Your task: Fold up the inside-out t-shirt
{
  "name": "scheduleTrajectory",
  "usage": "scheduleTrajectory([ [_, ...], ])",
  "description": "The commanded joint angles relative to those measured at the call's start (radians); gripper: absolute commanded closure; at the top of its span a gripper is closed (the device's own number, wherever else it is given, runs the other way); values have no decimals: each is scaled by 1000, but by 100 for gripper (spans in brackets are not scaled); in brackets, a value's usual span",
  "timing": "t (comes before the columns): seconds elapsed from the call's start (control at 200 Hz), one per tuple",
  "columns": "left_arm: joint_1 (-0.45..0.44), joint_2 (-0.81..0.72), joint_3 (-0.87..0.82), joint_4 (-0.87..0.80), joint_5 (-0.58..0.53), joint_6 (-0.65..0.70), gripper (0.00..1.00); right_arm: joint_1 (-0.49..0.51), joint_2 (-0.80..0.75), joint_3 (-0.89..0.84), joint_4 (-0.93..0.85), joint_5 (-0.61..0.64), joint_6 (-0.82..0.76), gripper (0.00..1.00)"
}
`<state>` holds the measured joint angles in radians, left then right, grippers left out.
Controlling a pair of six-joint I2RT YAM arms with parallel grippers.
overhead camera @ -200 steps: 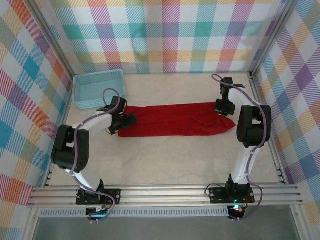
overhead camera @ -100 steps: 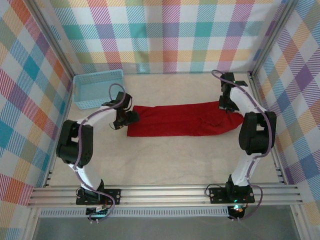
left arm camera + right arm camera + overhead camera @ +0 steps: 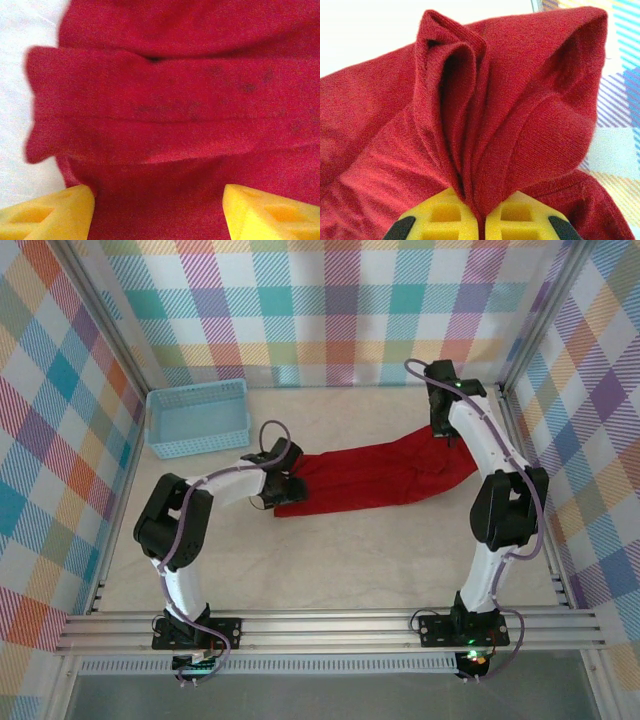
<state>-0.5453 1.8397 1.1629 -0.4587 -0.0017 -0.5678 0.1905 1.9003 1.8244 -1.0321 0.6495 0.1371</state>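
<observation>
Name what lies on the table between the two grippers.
The red t-shirt lies there, stretched out from the left gripper to the right gripper, as the top view shows.

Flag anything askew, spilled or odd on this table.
The red t-shirt lies as a rumpled band slanting across the table, not squared up. Its right end is bunched in the shut right gripper; the left gripper stands open over the left end. Nothing is spilled.
</observation>
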Motion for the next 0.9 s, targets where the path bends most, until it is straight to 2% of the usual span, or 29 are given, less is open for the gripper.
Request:
scheduleTrajectory([
  [0.0, -71, -38, -57, 51, 26, -81, 32, 59, 45, 89, -48, 81, -88, 100],
  [0.195, -130, -137, -162, 153, 80, -132, 32, 131, 109, 207, -112, 101, -146, 100],
  [0.28, -121, -199, -185, 123, 42, -123, 32, 174, 129, 264, -153, 69, -152, 100],
  [0.46, 6, -297, -268, 143, 47, -114, 32, 291, 178, 374, -246, -59, -94, 100],
  [0.515, 23, -295, -277, 161, 54, -103, 33, 322, 206, 412, -284, -82, -56, 100],
  [0.58, 25, -273, -276, 173, 73, -89, 41, 360, 236, 428, -300, -117, -36, 100],
  [0.635, 24, -252, -287, 245, 110, -95, 44, 385, 263, 439, -311, -134, -2, 100],
  [0.895, 0, -174, -333, 387, 175, -130, 51, 454, 333, 475, -309, -313, 147, 100],
])
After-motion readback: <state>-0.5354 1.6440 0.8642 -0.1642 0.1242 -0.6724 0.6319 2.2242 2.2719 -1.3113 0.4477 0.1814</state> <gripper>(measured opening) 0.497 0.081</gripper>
